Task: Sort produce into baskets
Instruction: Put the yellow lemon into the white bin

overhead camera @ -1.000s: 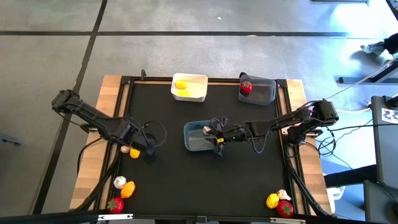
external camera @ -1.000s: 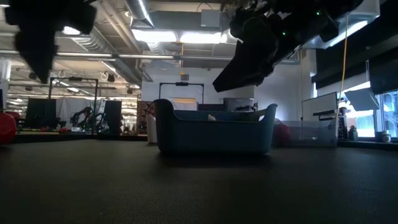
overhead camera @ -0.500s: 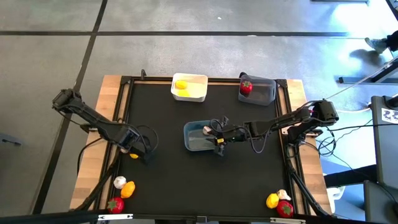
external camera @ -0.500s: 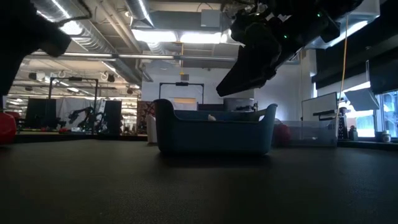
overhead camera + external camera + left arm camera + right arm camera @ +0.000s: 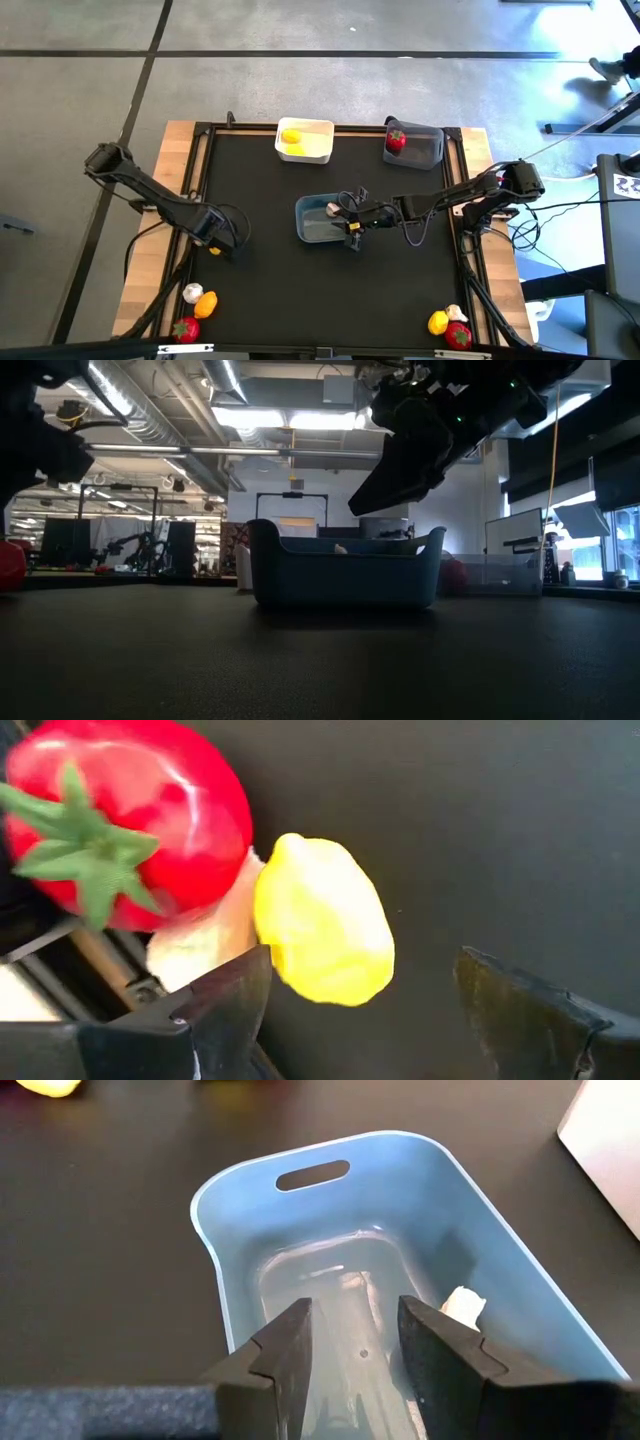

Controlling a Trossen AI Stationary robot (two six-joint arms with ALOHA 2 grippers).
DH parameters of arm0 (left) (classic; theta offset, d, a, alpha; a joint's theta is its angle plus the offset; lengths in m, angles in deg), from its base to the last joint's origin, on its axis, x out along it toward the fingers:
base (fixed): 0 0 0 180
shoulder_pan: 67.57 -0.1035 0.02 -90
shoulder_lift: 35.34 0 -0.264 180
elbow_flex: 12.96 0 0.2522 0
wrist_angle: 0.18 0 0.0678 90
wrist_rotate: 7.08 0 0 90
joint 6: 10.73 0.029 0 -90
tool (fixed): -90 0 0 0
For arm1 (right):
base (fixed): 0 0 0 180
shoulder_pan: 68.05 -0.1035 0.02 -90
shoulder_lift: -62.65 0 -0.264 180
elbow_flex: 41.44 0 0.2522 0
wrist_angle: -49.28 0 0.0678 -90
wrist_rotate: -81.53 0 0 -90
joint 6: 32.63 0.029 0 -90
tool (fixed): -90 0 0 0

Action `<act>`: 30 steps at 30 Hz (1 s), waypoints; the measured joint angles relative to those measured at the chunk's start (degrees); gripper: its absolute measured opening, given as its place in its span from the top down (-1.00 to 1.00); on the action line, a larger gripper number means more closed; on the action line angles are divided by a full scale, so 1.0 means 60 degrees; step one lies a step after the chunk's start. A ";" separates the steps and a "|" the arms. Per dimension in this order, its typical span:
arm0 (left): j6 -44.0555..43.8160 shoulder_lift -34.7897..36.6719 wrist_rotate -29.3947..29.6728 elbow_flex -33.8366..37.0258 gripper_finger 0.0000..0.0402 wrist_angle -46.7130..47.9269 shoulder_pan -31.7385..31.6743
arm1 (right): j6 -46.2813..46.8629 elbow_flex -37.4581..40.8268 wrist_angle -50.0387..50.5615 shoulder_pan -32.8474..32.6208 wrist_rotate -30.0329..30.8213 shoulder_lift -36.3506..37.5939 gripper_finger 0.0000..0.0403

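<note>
My left gripper (image 5: pixel 213 237) hangs open near the table's left edge. In its wrist view (image 5: pixel 360 1010) it stands just short of a yellow lemon-like piece (image 5: pixel 322 920), a red piece with a green top (image 5: pixel 130 810) and a whitish bulb (image 5: pixel 205 935), which lie together on the mat. My right gripper (image 5: pixel 346 216) hangs open and empty over the blue-grey basket (image 5: pixel 318 222). One whitish bulb (image 5: pixel 462 1302) lies on that basket's floor. The white basket (image 5: pixel 304 141) holds yellow pieces. The dark grey basket (image 5: pixel 415 144) holds a red piece (image 5: pixel 396 140).
At the near left corner lie a whitish bulb (image 5: pixel 192 292), an orange piece (image 5: pixel 206 303) and a red piece (image 5: pixel 186 328). At the near right corner lie a yellow piece (image 5: pixel 438 322), a whitish bulb (image 5: pixel 455 313) and a red piece (image 5: pixel 458 335). Cables loop beside both grippers.
My left gripper has gone a little toward the table's left and near edges, nearing the yellow piece; it now covers the whitish bulb in the high view. My right gripper has stayed over the blue-grey basket.
</note>
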 joint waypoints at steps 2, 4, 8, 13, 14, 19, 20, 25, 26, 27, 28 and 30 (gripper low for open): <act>-0.0069 0.0000 -0.0039 0.0242 -0.53 -0.0171 0.0000 | 0.0001 0.0000 0.0004 0.0000 0.0000 0.0000 0.26; -0.0055 0.0000 -0.0091 0.0416 -0.53 -0.0307 0.0000 | 0.0003 0.0000 0.0005 0.0000 0.0000 0.0000 0.26; 0.0200 0.0000 -0.0088 0.0644 -0.53 -0.0627 0.0000 | 0.0000 0.0000 0.0011 0.0000 0.0000 -0.0003 0.26; 0.0781 0.0000 -0.0080 0.0894 -0.53 -0.1328 0.0000 | 0.0000 0.0000 0.0007 0.0000 0.0001 -0.0004 0.26; 0.0882 0.0000 -0.0077 0.0915 -0.51 -0.1360 0.0000 | 0.0000 0.0000 0.0007 0.0000 0.0001 -0.0004 0.26; 0.1275 0.0000 0.0048 0.0915 -0.28 -0.1356 -0.0018 | 0.0000 0.0000 0.0007 0.0000 0.0004 -0.0004 0.26; 0.1395 0.0000 0.0133 0.0915 -0.22 -0.1354 -0.0018 | 0.0000 0.0000 0.0007 0.0000 0.0004 -0.0004 0.26; 0.2387 0.0000 0.0498 0.0915 0.06 -0.1359 -0.0018 | 0.0000 0.0000 0.0007 0.0000 0.0004 -0.0004 0.26; 0.2649 0.0000 0.0532 0.0915 0.10 -0.1364 -0.0018 | 0.0000 0.0000 0.0018 0.0000 0.0004 -0.0004 0.26; 0.2933 0.0000 0.0591 0.0915 0.13 -0.1364 -0.0018 | 0.0000 0.0000 0.0040 0.0000 0.0004 -0.0004 0.26; 0.3244 0.0000 0.0696 0.0915 0.15 -0.1362 -0.0018 | 0.0000 0.0000 0.0072 0.0000 0.0004 -0.0004 0.26; 0.3771 0.0000 0.1124 0.0915 0.17 -0.1340 -0.0018 | 0.0000 0.0000 0.0132 0.0000 0.0004 -0.0004 0.26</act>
